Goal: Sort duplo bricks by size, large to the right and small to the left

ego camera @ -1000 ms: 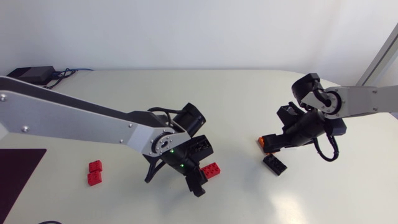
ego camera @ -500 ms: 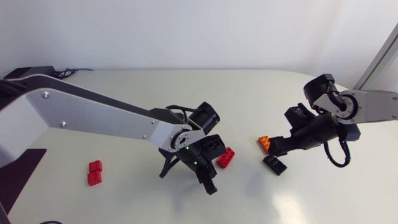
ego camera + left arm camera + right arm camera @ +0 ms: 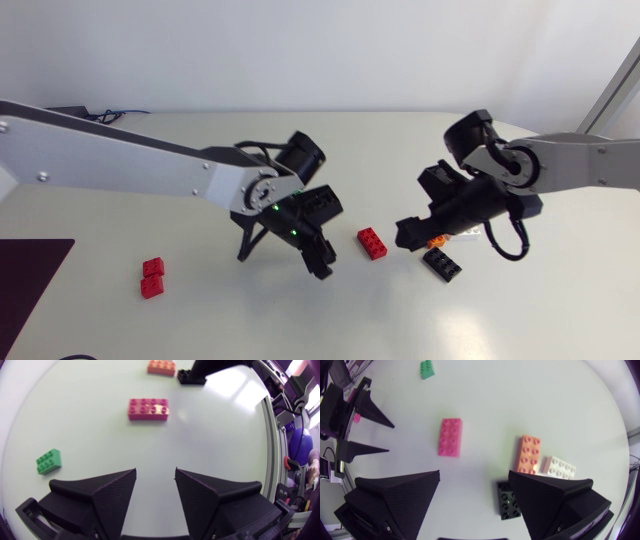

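Head view: showed the left gripper [image 3: 283, 255] gaping over the tabletop [image 3: 200, 320], nothing between its fingers. Saw the large red brick [image 3: 372, 243] lying flat between it and the right gripper [image 3: 410, 235], touching neither. Noted two small red bricks [image 3: 151, 288] well to the left of the left gripper. Left wrist view: placed the large red brick ahead of the parted fingers, well clear, with a small green brick [image 3: 49, 461] nearer, off to one side. Right wrist view: showed the right gripper spread wide and empty; found an orange brick [image 3: 529, 454], a white brick [image 3: 559, 468] and a black brick [image 3: 509, 501] clustered ahead of one finger, the black one closest.
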Controlling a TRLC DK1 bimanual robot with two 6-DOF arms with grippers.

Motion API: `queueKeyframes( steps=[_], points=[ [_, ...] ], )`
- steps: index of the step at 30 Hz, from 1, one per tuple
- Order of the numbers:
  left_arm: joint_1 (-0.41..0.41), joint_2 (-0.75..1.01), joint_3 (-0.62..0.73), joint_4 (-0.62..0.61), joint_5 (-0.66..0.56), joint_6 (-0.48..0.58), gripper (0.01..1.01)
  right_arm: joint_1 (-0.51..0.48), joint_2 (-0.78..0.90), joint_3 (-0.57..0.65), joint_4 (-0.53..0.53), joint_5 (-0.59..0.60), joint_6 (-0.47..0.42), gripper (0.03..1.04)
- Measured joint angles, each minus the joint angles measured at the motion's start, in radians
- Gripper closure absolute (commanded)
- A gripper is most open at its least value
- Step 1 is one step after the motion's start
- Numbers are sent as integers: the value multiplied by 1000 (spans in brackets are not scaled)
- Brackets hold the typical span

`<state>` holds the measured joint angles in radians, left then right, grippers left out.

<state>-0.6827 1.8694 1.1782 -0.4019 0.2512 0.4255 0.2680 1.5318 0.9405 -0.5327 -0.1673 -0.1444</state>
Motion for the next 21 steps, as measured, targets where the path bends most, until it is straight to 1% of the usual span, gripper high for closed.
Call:
queueKeyframes(
  steps=[1,6,10,12,13,14,15,17,18,21],
  points=[
    [26,-18,0,9,0,2,248,24,18,26,0,3,11,79],
    [162,-46,0,78,0,37,225,119,166,137,7,45,52,80],
    [240,-32,0,120,0,73,213,147,294,186,16,72,67,89],
    [266,-16,6,130,0,87,213,148,347,205,19,86,72,128],
    [277,-5,13,130,0,92,213,148,365,208,22,90,75,169],
    [287,9,23,130,0,99,213,148,375,212,31,100,76,244],
    [296,27,40,130,0,102,211,149,377,214,44,100,78,354],
    [310,64,79,130,0,105,213,154,383,214,60,114,78,649],
    [317,82,100,131,0,105,213,156,383,213,70,116,77,757],
    [330,130,152,134,0,105,213,159,381,198,100,117,77,795]
  ],
)
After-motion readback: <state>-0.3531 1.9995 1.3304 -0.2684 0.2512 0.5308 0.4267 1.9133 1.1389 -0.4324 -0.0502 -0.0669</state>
